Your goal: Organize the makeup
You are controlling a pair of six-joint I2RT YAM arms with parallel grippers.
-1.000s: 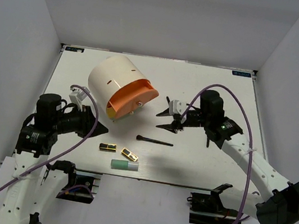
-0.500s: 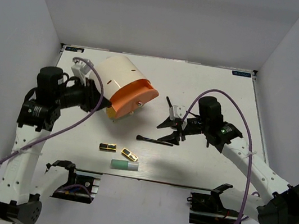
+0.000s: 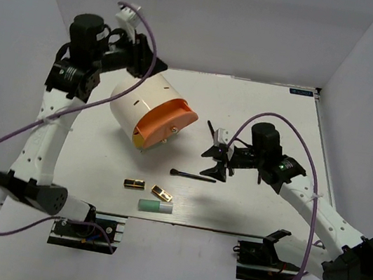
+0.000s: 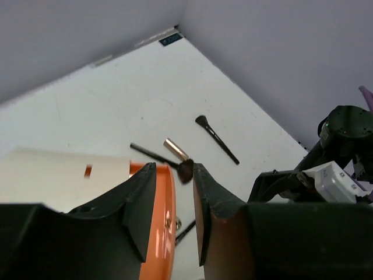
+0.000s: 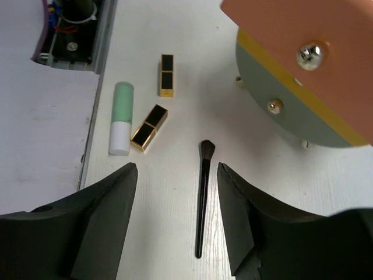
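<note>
**Now: right claw spread over a brush, left claw high above the cylinder**

The right gripper (image 5: 178, 233) is spread wide and empty, its matte black fingers cut off at the bottom of its wrist view. A slim black brush (image 5: 202, 198) lies on the table between them. In the top view the claw hides part of a second brush (image 3: 209, 128) at centre frame.

The left gripper (image 4: 173, 216) has only a narrow gap between its jaws, with nothing in it. Its fingers block the lower frame. Past them lie a third brush (image 4: 157, 157) and a rose-gold lipstick (image 4: 175, 149).

Half a second ago the left arm sat at mid-left beside the cream cylinder (image 3: 139, 100). It is now raised to the upper left, above the cylinder. The right claw has barely shifted, and the makeup has not moved.

At the lower centre of the white table (image 3: 269, 110) lie a smooth mint-green tube (image 3: 155, 207) and two boxy, glossy gold-and-black cases (image 3: 135, 184) (image 3: 161, 193). The cases are slightly apart.
</note>
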